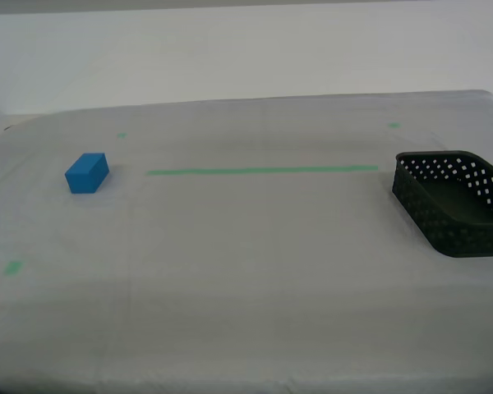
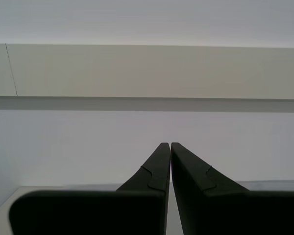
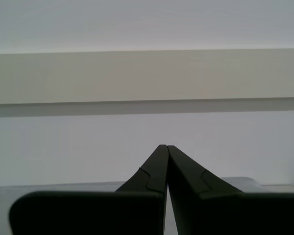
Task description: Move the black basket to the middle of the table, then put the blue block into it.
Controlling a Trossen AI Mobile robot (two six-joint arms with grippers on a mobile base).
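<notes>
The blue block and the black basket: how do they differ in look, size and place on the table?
The blue block is solid and smooth; the black basket is open-topped, with perforated walls. The block is much smaller than the basket. The block sits toward the exterior view's left, the basket at that view's right edge, partly cut off. Both rest on the table, untouched by any gripper.

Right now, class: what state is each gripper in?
First gripper: closed, holding nothing.
Second gripper: closed, holding nothing.
</notes>
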